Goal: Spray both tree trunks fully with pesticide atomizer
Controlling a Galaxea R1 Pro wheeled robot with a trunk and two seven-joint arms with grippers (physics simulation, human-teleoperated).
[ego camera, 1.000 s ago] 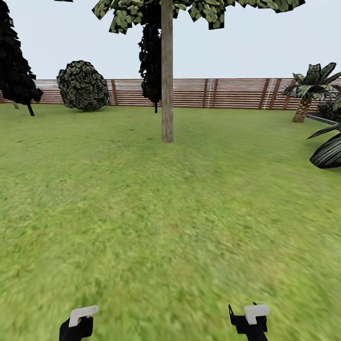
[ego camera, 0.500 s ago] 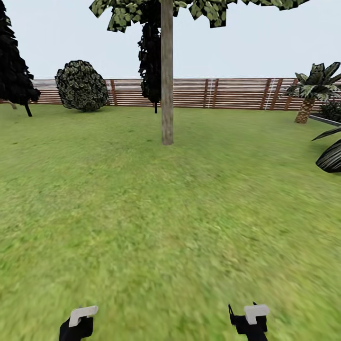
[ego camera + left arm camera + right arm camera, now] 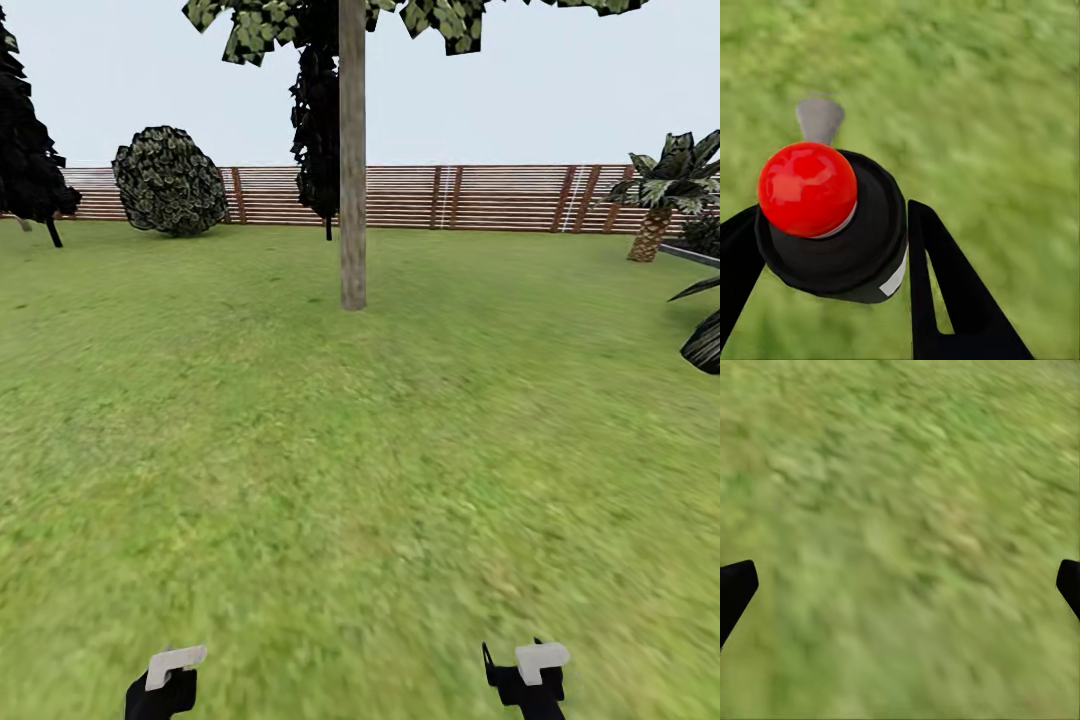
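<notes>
A tree with a straight pale trunk (image 3: 352,200) stands ahead on the lawn (image 3: 420,450), its leafy crown (image 3: 440,20) cut off by the top of the head view. The pesticide atomizer (image 3: 840,225), a black body with a red ball cap and a grey nozzle, sits between the two black fingers of my left gripper (image 3: 832,262), which is shut on it. My right gripper (image 3: 900,585) is open over bare grass, with only its fingertips showing. Both arms show low in the head view, the left (image 3: 165,680) and the right (image 3: 527,675).
A reddish-brown slat fence (image 3: 480,197) closes the far side. A round bush (image 3: 170,180) and a dark cone tree (image 3: 30,150) stand at the back left, another dark cone tree (image 3: 320,140) behind the trunk. A palm (image 3: 665,185) and dark fronds (image 3: 705,340) are at the right.
The whole head view has crept forward: the trunk's base sits slightly lower and the palm and fronds have slid right. Both arms hold the same pose.
</notes>
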